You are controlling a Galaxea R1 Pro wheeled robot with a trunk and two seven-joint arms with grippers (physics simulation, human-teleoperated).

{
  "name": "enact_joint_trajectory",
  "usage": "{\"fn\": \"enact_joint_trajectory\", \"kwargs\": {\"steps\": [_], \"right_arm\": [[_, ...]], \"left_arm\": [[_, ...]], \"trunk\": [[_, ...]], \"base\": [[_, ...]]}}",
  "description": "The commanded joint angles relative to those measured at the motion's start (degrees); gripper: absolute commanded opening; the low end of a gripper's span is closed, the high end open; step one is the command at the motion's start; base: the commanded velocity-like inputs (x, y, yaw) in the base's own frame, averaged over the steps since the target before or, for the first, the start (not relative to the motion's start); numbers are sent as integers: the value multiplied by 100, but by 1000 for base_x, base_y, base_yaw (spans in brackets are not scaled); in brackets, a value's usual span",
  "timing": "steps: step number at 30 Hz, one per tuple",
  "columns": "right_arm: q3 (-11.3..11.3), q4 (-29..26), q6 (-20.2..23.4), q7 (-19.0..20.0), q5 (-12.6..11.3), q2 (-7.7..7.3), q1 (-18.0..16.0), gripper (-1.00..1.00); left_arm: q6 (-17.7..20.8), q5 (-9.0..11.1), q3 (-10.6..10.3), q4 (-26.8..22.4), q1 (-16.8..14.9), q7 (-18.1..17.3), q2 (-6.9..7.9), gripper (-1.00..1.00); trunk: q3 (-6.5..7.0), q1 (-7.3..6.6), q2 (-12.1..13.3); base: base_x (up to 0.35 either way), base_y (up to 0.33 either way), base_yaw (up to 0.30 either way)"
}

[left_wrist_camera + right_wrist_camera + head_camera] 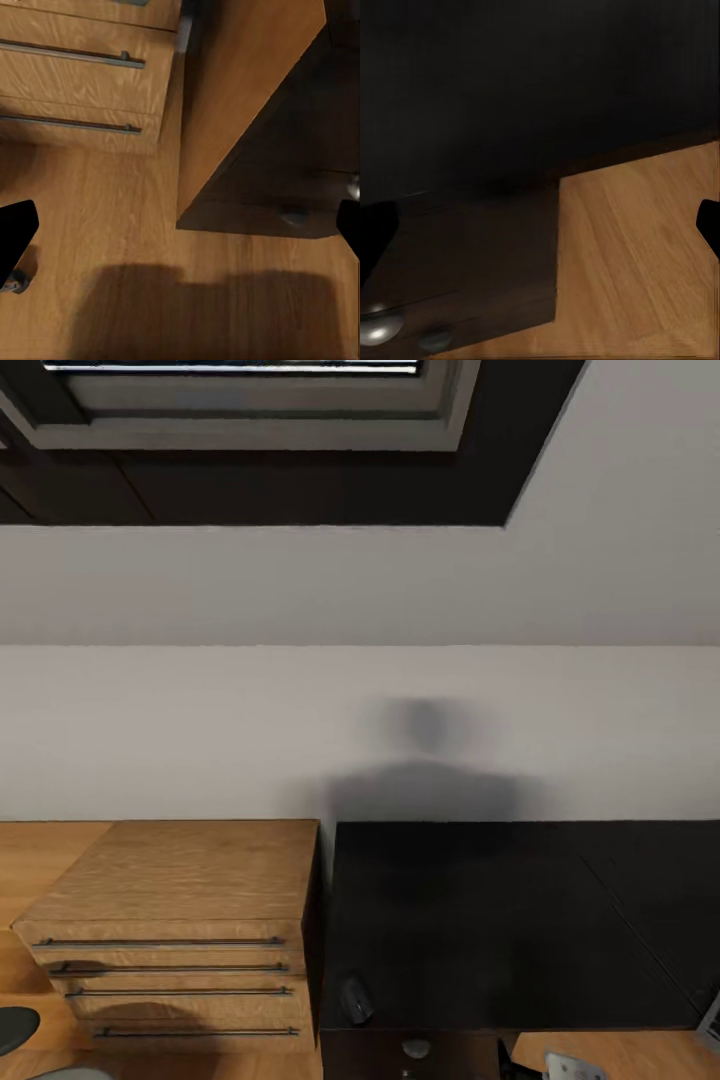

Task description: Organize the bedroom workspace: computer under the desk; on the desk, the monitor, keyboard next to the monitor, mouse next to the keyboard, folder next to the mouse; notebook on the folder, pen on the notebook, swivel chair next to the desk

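Left gripper (180,232): fingers wide apart, empty | right gripper (540,225): likewise | mouse (355,1000): near-left desk (500,920) edge; light, smooth; pinch its sides.

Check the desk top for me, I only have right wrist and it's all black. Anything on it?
Observer: Head view shows the mouse on the desk, by its near left corner.
Operator: What's left of that?
Observer: A light wooden chest with bar handles stands beside the desk's left end.
Operator: And the other arm?
Observer: Left wrist view has the left gripper open and empty, above the wood floor in front of the chest.
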Motion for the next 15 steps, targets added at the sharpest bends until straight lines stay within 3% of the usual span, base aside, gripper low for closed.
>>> {"fn": "enact_joint_trajectory", "kwargs": {"steps": [1,6,15], "right_arm": [[-7,11,-41,-4,-12,4,-4,100],[-7,25,-127,-6,-19,4,-4,100],[-17,34,-154,17,-30,-15,-4,100]], "left_arm": [[19,60,-16,-13,1,37,3,100],[19,60,-16,-7,1,37,2,100],[19,60,-23,98,2,34,2,100]], "trunk": [[-7,2,-7],[-5,2,-7],[-4,2,-7]], "base": [[0,-76,-262],[0,-75,-216],[0,-48,-30]]}}
